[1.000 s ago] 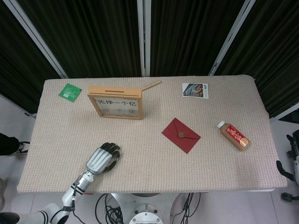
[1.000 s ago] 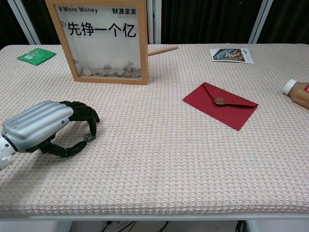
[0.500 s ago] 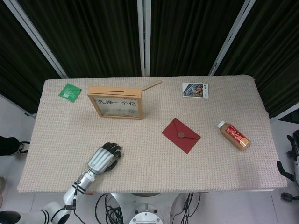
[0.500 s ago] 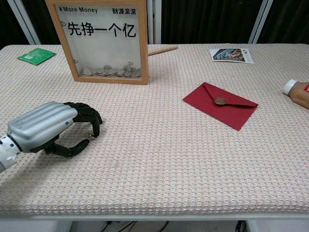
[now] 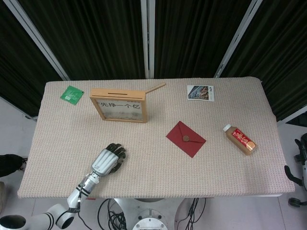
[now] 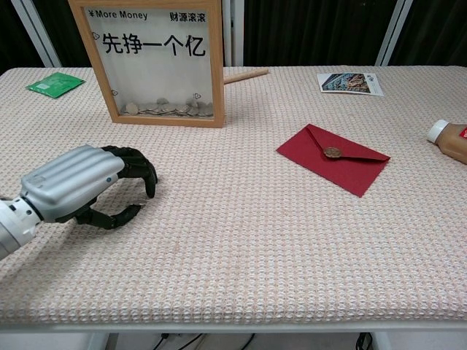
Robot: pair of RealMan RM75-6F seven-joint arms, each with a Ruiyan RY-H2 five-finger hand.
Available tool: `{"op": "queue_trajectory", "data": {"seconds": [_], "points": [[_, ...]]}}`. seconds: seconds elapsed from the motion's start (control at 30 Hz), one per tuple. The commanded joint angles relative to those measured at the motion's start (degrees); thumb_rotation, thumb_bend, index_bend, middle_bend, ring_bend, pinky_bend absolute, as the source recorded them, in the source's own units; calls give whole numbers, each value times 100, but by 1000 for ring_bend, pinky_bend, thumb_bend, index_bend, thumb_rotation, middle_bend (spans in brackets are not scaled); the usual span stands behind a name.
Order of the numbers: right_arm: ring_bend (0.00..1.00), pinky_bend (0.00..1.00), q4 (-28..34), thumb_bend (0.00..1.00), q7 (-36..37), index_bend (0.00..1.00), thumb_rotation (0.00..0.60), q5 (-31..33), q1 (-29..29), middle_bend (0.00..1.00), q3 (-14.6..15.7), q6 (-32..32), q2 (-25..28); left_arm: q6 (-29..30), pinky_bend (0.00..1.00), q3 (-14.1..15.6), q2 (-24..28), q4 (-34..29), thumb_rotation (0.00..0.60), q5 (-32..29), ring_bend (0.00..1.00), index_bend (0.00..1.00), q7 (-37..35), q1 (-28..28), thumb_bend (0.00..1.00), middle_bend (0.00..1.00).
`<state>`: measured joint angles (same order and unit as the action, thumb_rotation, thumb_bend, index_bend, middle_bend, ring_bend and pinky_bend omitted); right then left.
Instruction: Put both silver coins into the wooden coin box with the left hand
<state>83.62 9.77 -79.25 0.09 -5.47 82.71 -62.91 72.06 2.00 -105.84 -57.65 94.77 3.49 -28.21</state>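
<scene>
The wooden coin box [image 5: 118,106] [image 6: 95,65] stands upright at the back left, with a slot in its top edge and several coins lying inside at the bottom. My left hand [image 5: 108,159] [image 6: 80,186] hovers low over the table near the front left, well in front of the box. Its dark fingers [image 6: 139,166] are curled down toward the thumb. A thin silver edge of a coin shows at the thumb tip; the hand hides the spot under it. My right hand is at the right edge of the head view.
A red envelope [image 5: 186,139] [image 6: 333,158] lies mid-table. A bottle [image 5: 240,139] [image 6: 451,139] lies at the right. At the back are a green packet [image 5: 72,94] [image 6: 55,83], a wooden stick [image 5: 155,88] [image 6: 246,74] and a photo card [image 5: 200,92] [image 6: 350,82].
My left hand has shifted a little forward and to the right. The small coin seen at its fingertips a second ago still shows as a thin sliver.
</scene>
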Motion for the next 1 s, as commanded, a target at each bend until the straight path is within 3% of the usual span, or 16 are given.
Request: {"op": "queue_trajectory", "data": {"seconds": [0.03, 0.3, 0.6, 1.0], "points": [[0, 0, -8, 303, 2, 0, 600, 6, 8, 0, -3, -16, 0, 79, 243, -22, -9, 36, 600, 22, 166, 421, -4, 1, 262, 252], [0, 0, -25, 303, 14, 0, 600, -12, 21, 0, 9, -43, -17, 162, 251, -14, 22, 44, 600, 50, 166, 457, 103, 10, 268, 260], [0, 0, -20, 304, 38, 0, 600, -7, -8, 0, 10, -11, 13, 220, 252, -13, 8, 47, 600, 61, 167, 516, 102, 13, 369, 267], [0, 0, -42, 303, 33, 0, 600, 1, 16, 0, 16, -71, -10, 174, 252, -25, 14, -1, 600, -10, 167, 592, -22, 19, 416, 277]]}}
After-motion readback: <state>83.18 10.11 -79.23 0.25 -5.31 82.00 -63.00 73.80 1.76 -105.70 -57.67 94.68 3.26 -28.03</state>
